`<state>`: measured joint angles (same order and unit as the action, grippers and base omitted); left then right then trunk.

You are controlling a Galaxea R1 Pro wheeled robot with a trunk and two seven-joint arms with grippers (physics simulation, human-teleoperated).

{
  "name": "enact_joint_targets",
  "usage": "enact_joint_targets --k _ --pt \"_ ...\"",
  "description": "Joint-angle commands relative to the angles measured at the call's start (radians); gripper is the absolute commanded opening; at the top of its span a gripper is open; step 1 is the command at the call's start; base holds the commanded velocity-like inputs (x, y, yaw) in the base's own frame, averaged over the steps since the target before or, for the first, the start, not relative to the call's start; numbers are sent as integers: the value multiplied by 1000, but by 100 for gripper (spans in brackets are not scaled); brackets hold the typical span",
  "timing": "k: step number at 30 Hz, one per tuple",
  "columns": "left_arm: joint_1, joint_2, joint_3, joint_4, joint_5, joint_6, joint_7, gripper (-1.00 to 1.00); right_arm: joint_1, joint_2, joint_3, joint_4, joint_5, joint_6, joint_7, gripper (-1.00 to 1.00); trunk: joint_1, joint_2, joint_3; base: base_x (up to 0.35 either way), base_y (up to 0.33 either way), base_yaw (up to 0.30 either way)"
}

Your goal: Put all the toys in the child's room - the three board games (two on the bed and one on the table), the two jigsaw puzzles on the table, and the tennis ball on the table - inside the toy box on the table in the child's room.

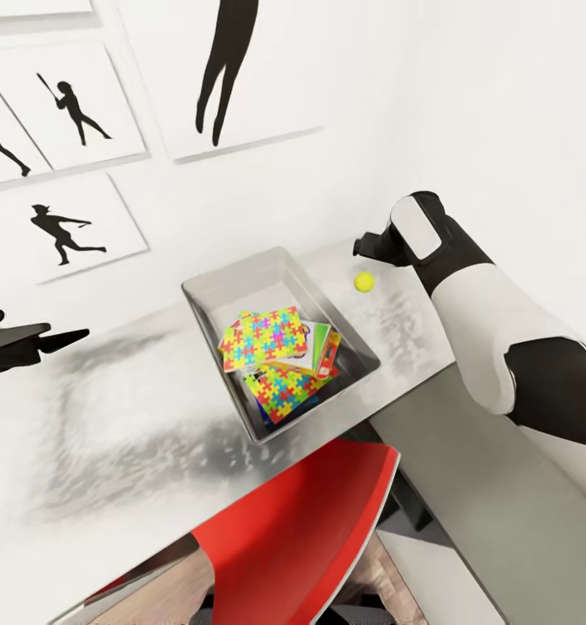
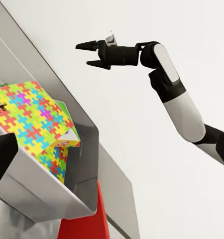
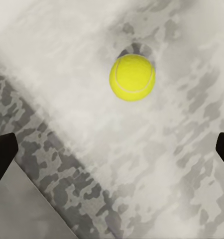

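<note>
Right gripper (image 2: 92, 54): hangs above the table (image 1: 110, 417), over the tennis ball (image 1: 364, 281). Jaws spread apart, nothing between them; seen from the left wrist camera, the two dark fingers diverge with a clear gap. In the right wrist view the fingertips (image 3: 2, 154) sit at opposite edges of the frame and the ball lies on the mottled white tabletop beyond them, touching neither.

Tennis ball: rests on the table just beside the toy box (image 1: 214, 286), on the side toward the right arm, outside the box.

Left gripper (image 1: 54, 338): held above the table, well apart from the toy box. Two dark fingers point toward the box; how wide the jaws stand, I cannot tell. Nothing visibly held.

Toy box contents: two jigsaw puzzles (image 1: 262, 337) lie on top, overlapping and tilted, with the board games (image 1: 325, 345) partly showing beneath them at the edge nearer the ball.

A red chair (image 1: 301, 529) stands tucked at the near edge of the table.
</note>
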<state>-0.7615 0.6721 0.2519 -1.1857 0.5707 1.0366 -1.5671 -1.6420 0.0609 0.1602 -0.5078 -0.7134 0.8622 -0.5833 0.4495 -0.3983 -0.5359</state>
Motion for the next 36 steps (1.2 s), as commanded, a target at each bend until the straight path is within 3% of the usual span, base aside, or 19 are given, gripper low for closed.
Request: enact_joint_targets --k 1,6,15,36 --pt "-1 1 2 0 0 11 -4 100 -6 -1 5 -1 -11 2 -9 100 0 -2 -3 0 0 0" --pt "-1 1 5 0 4 11 -4 100 -18 -1 5 -1 -11 3 -9 100 0 -2 -11 0 0 0" --pt "-1 2 4 0 52 11 -4 100 -29 -1 5 -1 -11 4 -9 100 0 -2 -26 0 0 0" --pt "-1 4 6 0 59 11 -4 100 -48 -1 5 -1 -10 23 -11 100 0 -2 -61 0 0 0"
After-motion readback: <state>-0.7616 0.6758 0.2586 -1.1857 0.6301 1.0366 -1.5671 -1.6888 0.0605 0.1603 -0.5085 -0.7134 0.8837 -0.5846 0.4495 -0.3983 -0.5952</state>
